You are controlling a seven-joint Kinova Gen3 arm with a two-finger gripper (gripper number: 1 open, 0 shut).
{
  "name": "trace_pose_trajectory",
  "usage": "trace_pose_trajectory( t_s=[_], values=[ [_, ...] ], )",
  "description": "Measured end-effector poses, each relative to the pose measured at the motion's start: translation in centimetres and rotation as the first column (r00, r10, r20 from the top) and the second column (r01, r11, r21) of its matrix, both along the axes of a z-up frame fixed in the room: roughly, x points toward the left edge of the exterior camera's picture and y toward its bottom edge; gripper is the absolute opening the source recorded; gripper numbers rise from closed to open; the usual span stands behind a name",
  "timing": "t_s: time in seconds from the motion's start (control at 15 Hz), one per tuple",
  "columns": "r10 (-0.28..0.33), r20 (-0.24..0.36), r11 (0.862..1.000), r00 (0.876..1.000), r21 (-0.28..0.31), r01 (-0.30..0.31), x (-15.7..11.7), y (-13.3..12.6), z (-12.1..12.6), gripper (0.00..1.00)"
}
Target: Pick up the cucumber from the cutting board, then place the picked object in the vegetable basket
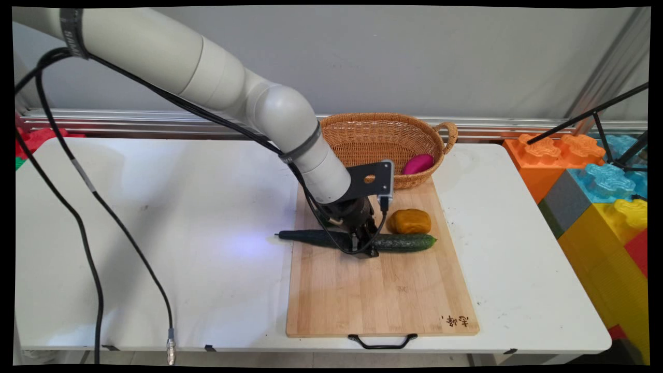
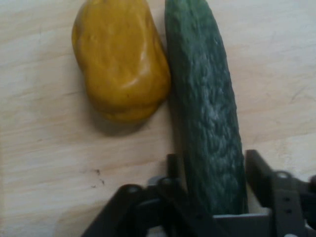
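Note:
A long dark green cucumber [image 1: 404, 242] lies across the wooden cutting board [image 1: 373, 295], its thin end sticking out over the board's left edge. My gripper [image 1: 365, 247] is down over its middle. In the hand view the cucumber [image 2: 207, 113] runs up between the two black fingers [image 2: 257, 170] of my gripper [image 2: 212, 173], which press against its sides; it still rests on the board [image 2: 49, 163]. A lumpy yellow-orange fruit [image 1: 409, 221] [image 2: 121, 59] sits right beside the cucumber, touching its far side.
A wicker basket [image 1: 383, 118] stands behind the board with a magenta object [image 1: 417, 164] inside. Large coloured toy blocks [image 1: 595, 181] and black tripod legs [image 1: 611, 129] are off the table's right end. Black cables [image 1: 83, 228] hang at the left.

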State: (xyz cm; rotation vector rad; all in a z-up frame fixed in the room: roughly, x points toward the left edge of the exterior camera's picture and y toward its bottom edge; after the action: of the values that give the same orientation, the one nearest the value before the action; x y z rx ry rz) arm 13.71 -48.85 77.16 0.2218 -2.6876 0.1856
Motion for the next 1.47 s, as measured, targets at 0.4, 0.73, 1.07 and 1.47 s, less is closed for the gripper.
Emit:
trace_pose_trajectory(
  t_s=[0.4,0.73,1.07,1.47],
  values=[
    [0.008,0.015,0.999,1.000,0.034,-0.009,-0.1,0.2,0.1,0.00],
    [0.023,-0.040,0.994,0.999,0.105,-0.018,-1.4,1.0,4.5,0.00],
    [0.049,-0.095,0.994,0.994,0.101,-0.039,-3.4,-0.4,9.1,0.00],
    [0.102,-0.092,0.992,0.990,-0.068,-0.109,-3.0,-7.0,13.3,0.00]
  ],
)
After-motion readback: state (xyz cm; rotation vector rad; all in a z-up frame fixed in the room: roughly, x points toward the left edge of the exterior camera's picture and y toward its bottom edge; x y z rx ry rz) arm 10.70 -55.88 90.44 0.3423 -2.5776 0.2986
